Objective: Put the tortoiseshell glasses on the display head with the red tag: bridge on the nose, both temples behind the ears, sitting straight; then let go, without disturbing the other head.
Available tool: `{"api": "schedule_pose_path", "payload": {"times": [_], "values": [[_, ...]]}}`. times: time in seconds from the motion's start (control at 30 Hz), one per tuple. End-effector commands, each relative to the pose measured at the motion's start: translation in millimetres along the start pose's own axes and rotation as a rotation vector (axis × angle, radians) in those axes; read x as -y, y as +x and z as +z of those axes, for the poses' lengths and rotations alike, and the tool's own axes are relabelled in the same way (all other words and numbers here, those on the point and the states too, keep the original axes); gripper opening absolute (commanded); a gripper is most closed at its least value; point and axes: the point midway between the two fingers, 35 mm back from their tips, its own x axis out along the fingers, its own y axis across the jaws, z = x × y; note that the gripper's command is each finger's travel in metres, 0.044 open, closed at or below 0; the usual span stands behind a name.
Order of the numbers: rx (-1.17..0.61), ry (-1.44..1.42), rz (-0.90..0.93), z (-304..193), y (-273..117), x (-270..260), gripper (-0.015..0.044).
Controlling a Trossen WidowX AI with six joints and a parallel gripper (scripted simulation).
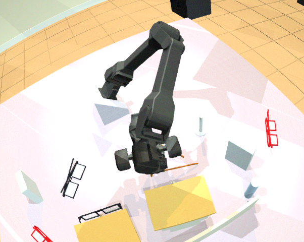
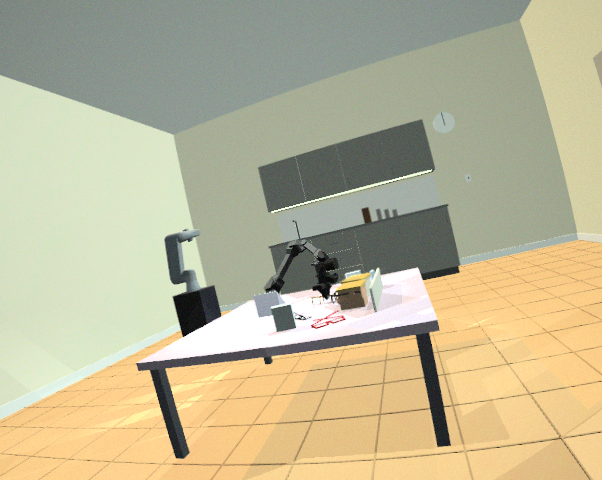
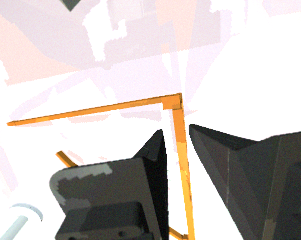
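Observation:
The tortoiseshell glasses, orange-brown, (image 1: 181, 167) (image 3: 184, 170) have their temples unfolded toward the right in the top view. My gripper (image 3: 175, 132) is open a little, its fingers on either side of the glasses' front bar, with gaps visible beside it. In the top view the hand hides the front and fingertips. One yellow-topped display head (image 1: 179, 203) stands just in front of the hand, with a small nose at its near edge and no glasses visible. The other yellow-topped head (image 1: 107, 226) has black glasses (image 1: 101, 212) at its nose. No red tag shows on either.
Black glasses (image 1: 70, 178) and a pale box (image 1: 29, 186) lie left. Red glasses (image 1: 268, 132) are far right, another red pair (image 1: 43, 235) lower left. A thin post (image 1: 200, 125), grey block (image 1: 239, 156), blue cylinder (image 1: 250, 188), upright panel (image 1: 225, 221) and grey wedge (image 1: 110, 113) stand around.

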Motion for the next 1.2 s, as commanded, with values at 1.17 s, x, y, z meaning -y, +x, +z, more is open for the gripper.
{"api": "schedule_pose_path", "payload": {"times": [1.17], "values": [[0.000,0.002,-0.001,7.4,-97.1,-0.6,0.0000]]}}
